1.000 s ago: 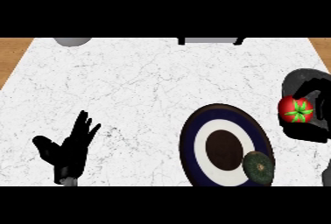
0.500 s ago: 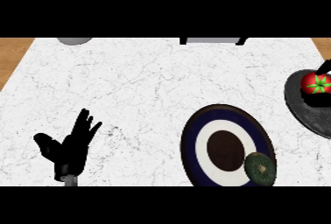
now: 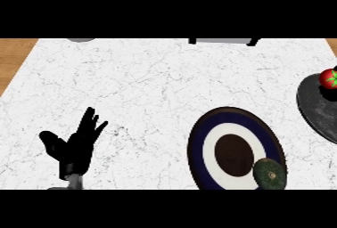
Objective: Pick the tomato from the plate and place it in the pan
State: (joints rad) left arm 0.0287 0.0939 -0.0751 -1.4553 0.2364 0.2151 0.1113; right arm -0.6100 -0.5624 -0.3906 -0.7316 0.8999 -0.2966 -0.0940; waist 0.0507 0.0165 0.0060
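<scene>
The red tomato with its green star top sits at the view's right edge, just above the dark grey pan. Of my right hand only black slivers show, at the tomato's top and below it, the rest being cut off by the edge; it holds the tomato. The plate, blue-rimmed with a white ring and a dark centre, lies left of the pan with no tomato on it. My left hand rests open at the lower left.
A dark green round fruit lies on the plate's lower right rim. A grey object and a dark appliance base sit at the counter's far edge. Wood borders the counter at the upper left.
The tomato has moved right and away from me with my right hand, from beside the plate to over the pan. The hand has slid almost out of view. My left hand has not moved.
</scene>
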